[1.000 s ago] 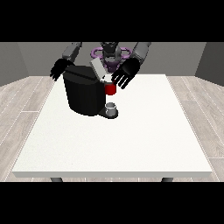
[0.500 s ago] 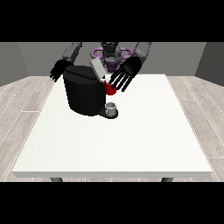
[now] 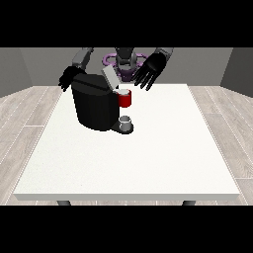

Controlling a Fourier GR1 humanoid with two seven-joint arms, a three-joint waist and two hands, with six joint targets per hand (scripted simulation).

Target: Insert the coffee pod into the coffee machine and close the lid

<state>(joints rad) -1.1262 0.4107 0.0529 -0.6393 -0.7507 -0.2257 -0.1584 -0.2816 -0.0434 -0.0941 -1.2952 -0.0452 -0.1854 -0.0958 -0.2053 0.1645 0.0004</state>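
The black coffee machine stands on the white table at the back left. Its grey lid is tilted up and open. A red thing at the machine sits at the machine's front. A small grey thing rests on the base below it; I cannot tell whether it is the pod. The hand at the view's right hovers above and to the right of the red thing, open with fingers spread and holding nothing. The hand at the view's left is partly hidden behind the machine's back corner, fingers relaxed.
The robot's torso stands behind the table's far edge. The white tabletop stretches wide in front of and to the right of the machine. Wooden floor surrounds the table.
The hand at the view's right has lifted up and to the right, away from the red thing. The hand at the view's left has barely moved.
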